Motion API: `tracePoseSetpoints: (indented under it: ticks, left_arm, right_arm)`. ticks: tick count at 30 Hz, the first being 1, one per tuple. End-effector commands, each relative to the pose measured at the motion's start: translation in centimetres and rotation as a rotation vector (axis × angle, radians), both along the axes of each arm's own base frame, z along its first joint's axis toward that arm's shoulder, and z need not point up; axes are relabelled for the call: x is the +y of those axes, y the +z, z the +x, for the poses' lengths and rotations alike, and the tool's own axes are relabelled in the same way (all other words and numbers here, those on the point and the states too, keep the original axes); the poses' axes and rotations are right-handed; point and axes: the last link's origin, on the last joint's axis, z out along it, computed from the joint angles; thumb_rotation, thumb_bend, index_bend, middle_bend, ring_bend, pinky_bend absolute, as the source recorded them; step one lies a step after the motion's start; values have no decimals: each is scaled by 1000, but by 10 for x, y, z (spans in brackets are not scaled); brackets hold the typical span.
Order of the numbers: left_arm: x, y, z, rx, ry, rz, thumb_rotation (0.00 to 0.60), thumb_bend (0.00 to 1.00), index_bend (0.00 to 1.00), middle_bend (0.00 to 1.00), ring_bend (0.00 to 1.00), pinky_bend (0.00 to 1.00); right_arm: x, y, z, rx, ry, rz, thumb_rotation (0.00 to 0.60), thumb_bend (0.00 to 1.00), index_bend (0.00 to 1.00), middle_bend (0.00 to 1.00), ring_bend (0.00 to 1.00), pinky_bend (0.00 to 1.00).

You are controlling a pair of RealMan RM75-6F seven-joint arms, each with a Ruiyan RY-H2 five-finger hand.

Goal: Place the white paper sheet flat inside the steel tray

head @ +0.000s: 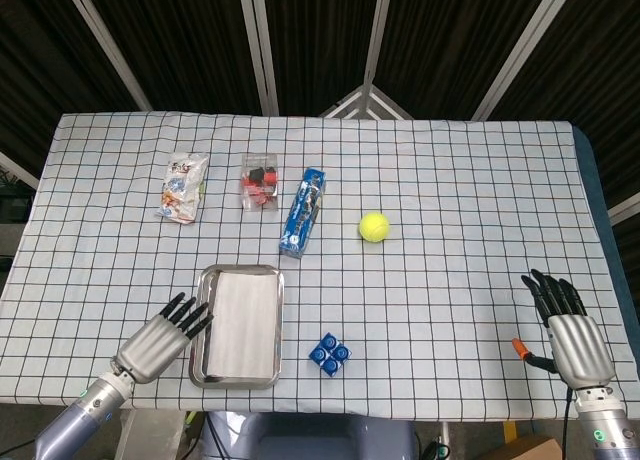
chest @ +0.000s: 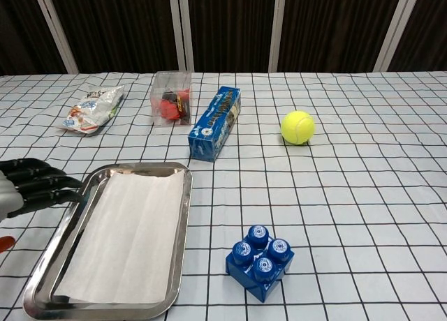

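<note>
Chest view: white paper sheet [chest: 126, 236] lies flat in steel tray [chest: 181, 245].

Both the left hand [head: 160, 338] and the right hand [head: 574, 332] have silver backs and black fingers. Grey forearms carry small green marks. An orange piece sits by the right hand's thumb.

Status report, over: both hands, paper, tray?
Left hand open beside steel tray, right hand open. White paper sheet flat in tray. Nothing on it.
</note>
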Motion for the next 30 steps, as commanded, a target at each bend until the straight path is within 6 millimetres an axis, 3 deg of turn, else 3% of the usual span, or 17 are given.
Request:
tracePoseSetpoints:
  ticks: [1, 12, 30]
  left_arm:
    - [7, -15, 18, 18, -8, -44, 600, 578, 0, 0, 0, 0]
    - [11, -38, 27, 91, 27, -88, 600, 581, 0, 0, 0, 0]
    - [6, -43, 22, 153, 37, -91, 600, 581, 0, 0, 0, 0]
  right_arm:
    - [0, 0, 0, -1, 0, 0, 600, 313, 0, 0, 0, 0]
    - [0, 0, 0, -4, 5, 4, 600, 313, 0, 0, 0, 0]
    - [0, 0, 1, -3, 5, 6, 600, 313, 0, 0, 0, 0]
